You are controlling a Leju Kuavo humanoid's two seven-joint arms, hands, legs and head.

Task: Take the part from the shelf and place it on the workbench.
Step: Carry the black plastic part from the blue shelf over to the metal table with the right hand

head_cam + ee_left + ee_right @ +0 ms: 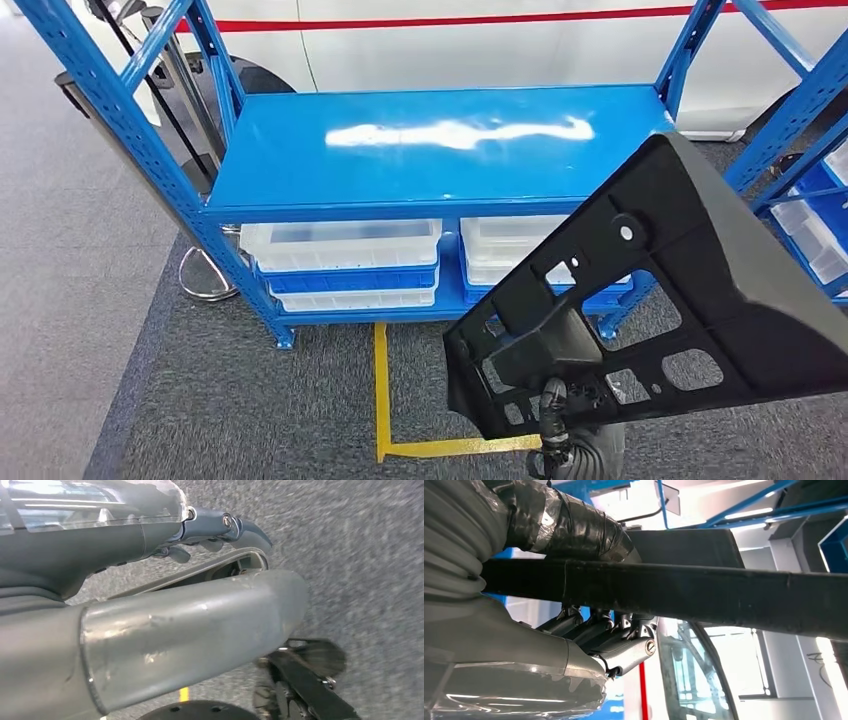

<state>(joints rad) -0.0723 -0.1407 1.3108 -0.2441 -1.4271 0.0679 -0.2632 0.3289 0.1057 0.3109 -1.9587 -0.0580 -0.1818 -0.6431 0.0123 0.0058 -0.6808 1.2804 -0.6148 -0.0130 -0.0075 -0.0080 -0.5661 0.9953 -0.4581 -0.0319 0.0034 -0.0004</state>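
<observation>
The part is a large black plastic bracket with several cut-outs, held up at the right of the head view, in front of the blue bench. My right hand grips its lower end from below. In the right wrist view a taped thumb presses one side of the part's dark edge and the fingers curl against the other. My left hand hangs over grey carpet with nothing in it, its fingers apart from the thumb.
The bench's blue top is bare and glossy. Clear bins on blue trays fill its lower shelf. A second blue rack with bins stands at the right. Yellow floor tape runs toward the bench. A silver metal stand sits at the left.
</observation>
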